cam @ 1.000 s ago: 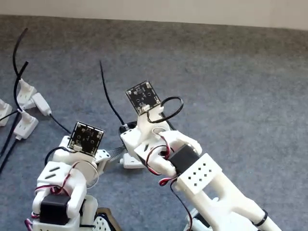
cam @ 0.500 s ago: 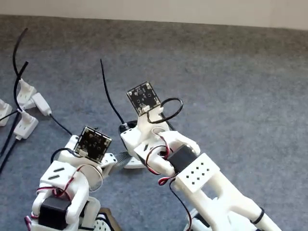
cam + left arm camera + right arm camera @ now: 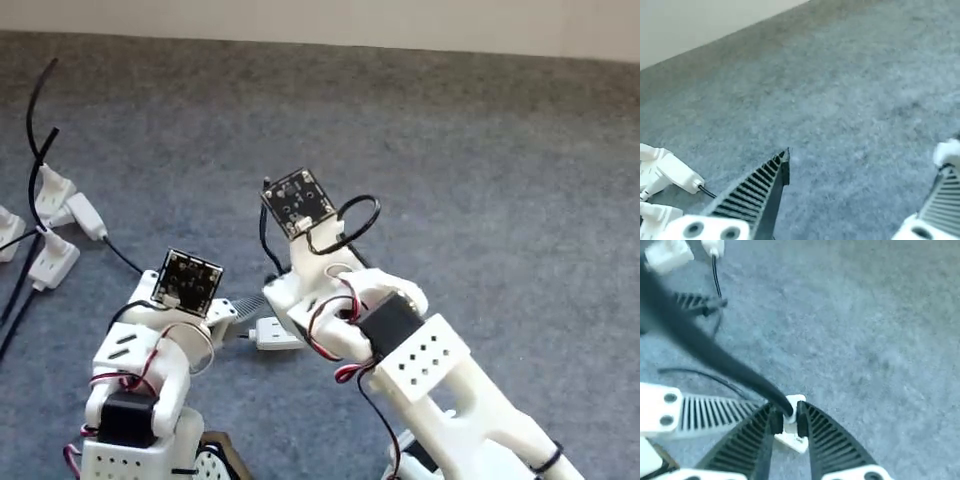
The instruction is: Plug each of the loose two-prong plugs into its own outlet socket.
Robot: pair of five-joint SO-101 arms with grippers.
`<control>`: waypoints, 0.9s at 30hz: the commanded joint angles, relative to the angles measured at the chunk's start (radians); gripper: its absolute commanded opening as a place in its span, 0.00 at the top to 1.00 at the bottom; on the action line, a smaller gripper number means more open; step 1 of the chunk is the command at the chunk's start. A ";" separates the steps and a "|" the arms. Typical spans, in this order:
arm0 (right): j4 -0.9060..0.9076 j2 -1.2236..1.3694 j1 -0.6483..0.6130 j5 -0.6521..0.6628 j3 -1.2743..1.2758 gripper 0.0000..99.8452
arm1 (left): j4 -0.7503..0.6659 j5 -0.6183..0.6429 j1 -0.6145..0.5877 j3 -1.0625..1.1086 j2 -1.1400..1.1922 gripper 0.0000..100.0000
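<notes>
right claw (image 3: 788, 422) clamped on plug (image 3: 789, 439), held well above the bench (image 3: 480, 180) | left claw (image 3: 865, 162) apart, just beside | risk: stiff cord (image 3: 700, 350) may twist plug in grip, misaligning prongs

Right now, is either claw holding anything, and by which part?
The right claw pinches the small white plastic plug by its body, right where its black cord enters. The left claw is open and holds nothing.
</notes>
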 commanded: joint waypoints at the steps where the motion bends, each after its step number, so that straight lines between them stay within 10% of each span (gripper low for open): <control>1: 0.076 -0.028 0.021 0.025 -0.096 1.00 | -0.031 0.005 -0.016 -0.004 -0.008 0.60; 12: -0.082 -0.019 0.245 0.021 0.130 1.00 | -0.023 0.005 -0.068 0.005 -0.010 0.60; 27: -0.248 -0.027 0.081 -0.324 0.300 1.00 | -0.081 0.008 -0.189 0.064 -0.010 0.60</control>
